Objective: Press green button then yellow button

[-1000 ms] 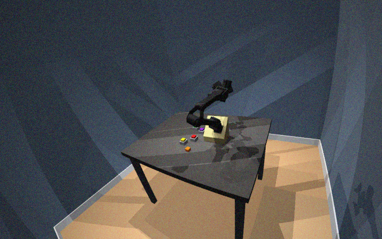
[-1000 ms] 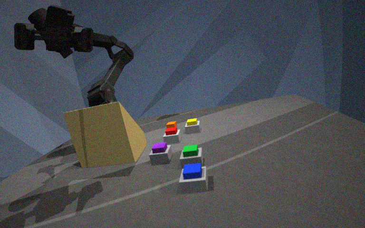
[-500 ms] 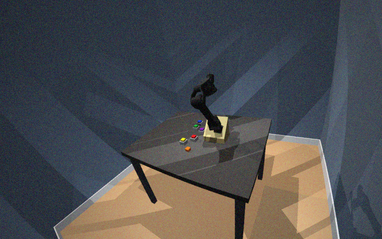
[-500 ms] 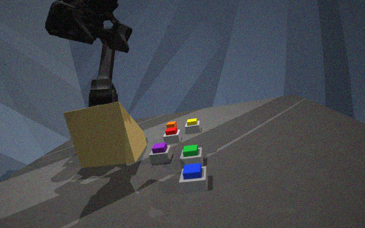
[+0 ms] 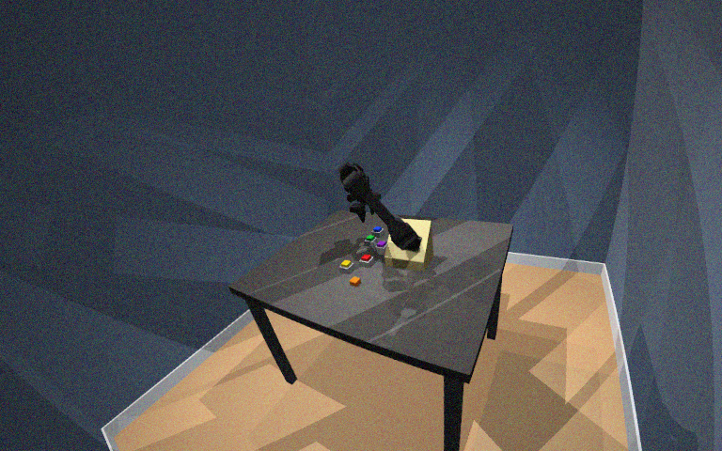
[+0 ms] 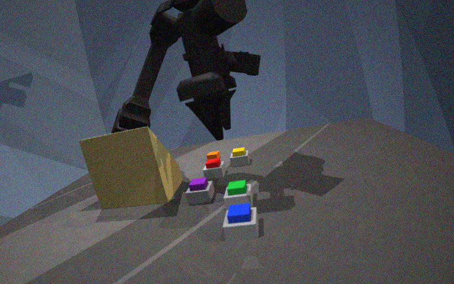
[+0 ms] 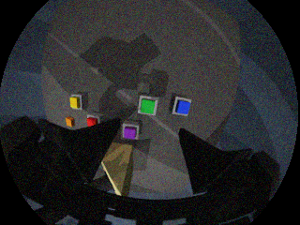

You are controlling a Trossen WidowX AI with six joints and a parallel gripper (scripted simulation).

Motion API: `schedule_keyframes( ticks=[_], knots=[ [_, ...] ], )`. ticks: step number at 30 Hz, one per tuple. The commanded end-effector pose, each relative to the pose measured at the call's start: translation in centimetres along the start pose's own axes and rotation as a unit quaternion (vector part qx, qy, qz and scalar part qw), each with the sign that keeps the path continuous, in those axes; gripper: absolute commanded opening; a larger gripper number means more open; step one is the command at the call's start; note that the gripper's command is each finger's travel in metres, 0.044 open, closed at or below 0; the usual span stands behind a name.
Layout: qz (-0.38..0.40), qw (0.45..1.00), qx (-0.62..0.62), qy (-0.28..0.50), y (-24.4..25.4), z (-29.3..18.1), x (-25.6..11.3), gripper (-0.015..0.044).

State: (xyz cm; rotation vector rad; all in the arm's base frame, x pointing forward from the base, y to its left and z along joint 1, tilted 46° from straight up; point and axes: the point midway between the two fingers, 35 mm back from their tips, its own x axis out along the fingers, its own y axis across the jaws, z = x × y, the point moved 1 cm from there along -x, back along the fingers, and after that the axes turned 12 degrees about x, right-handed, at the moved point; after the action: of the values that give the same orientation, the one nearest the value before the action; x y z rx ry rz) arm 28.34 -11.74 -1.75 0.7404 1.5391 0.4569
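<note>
Arm [image 5: 384, 214] [image 6: 152, 68] raised and bent at the elbow; the forearm section slopes down toward the gripper [image 5: 363, 215] [image 6: 224, 134] [image 7: 150, 127], which hangs in mid-air, fingertips angled downward. Fingers parted wide, nothing between them. In the exterior view, the upper arm leans right from its low mount at left.

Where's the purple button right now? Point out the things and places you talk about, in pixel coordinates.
In the exterior view, the purple button [image 5: 381, 243] [image 6: 198, 184] [image 7: 130, 132] is left of the green button [image 5: 369, 238] [image 6: 236, 187] [image 7: 148, 106], between it and the big yellowish block [image 5: 407, 262] [image 6: 127, 170] [image 7: 121, 161].
</note>
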Motion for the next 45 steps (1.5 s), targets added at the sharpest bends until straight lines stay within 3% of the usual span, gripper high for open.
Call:
schedule_keyframes(
  ticks=[1, 4, 10, 19, 45],
  knots=[
    [0.004, 0.999, -0.010, 0.035, 0.5, 0.4, 1.2, 0.0400],
    [0.004, 0.999, -0.010, 0.035, 0.5, 0.4, 1.2, 0.0400],
    [0.005, 0.999, -0.010, 0.034, 0.6, 0.0, 7.1, 0.0242],
    [0.005, 0.999, -0.010, 0.034, 0.6, 0.0, 7.3, 0.0020],
    [0.005, 0.999, -0.010, 0.034, 0.6, -0.2, 9.6, 0.0020]
  ],
)
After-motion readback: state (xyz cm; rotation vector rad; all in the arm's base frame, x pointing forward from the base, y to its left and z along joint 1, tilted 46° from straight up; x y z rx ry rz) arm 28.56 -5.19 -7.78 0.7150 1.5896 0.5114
